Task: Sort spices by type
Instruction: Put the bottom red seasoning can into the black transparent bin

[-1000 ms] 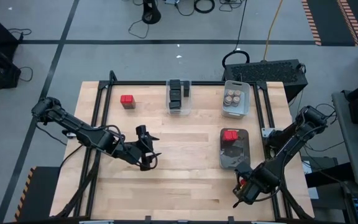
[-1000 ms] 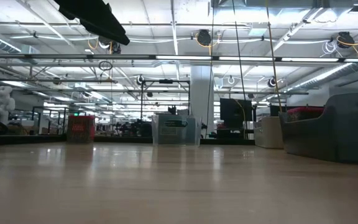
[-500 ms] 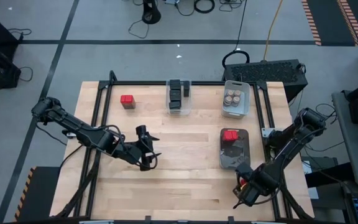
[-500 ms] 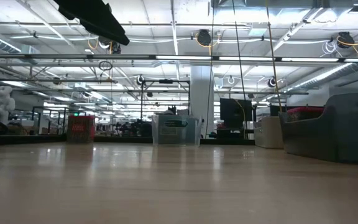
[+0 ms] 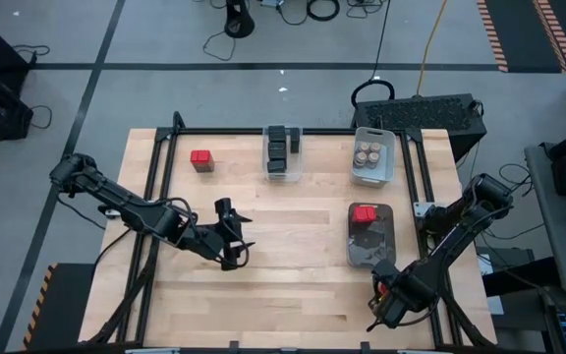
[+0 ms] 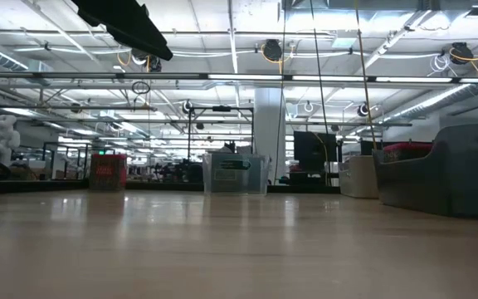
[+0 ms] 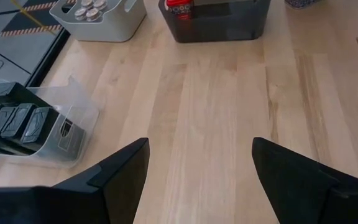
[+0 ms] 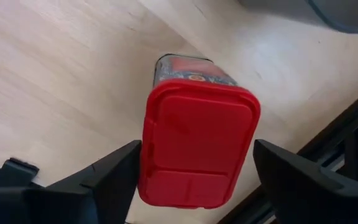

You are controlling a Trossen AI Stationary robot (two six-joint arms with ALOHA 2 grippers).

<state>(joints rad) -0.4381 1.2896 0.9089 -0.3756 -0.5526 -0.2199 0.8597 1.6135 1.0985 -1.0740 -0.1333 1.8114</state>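
A red boxy tin (image 8: 197, 143) stands upright on the wood by the table's near right corner (image 5: 384, 288). My right gripper (image 8: 196, 146) hangs over it from above, open, with one finger on each side of the red lid; I see no touch. My left gripper (image 5: 234, 242) is open over bare wood near the table's middle (image 7: 201, 146). Another red tin (image 5: 201, 159) stands alone at the far left. Dark tins fill a clear bin (image 5: 283, 152), round tan-topped jars a white bin (image 5: 371, 157), and a red tin (image 5: 365, 212) sits in a dark bin (image 5: 371, 241).
The three bins line the table's far and right side; in the left wrist view the clear bin (image 7: 30, 124), white bin (image 7: 98, 15) and dark bin (image 7: 216, 18) lie ahead. A black frame rail (image 8: 347, 143) runs close beside the near red tin. Bare wood spans the middle.
My right arm's elbow has shifted a little toward the table's near edge, while its gripper has stayed over the red tin. The left arm and all the tins have kept still.
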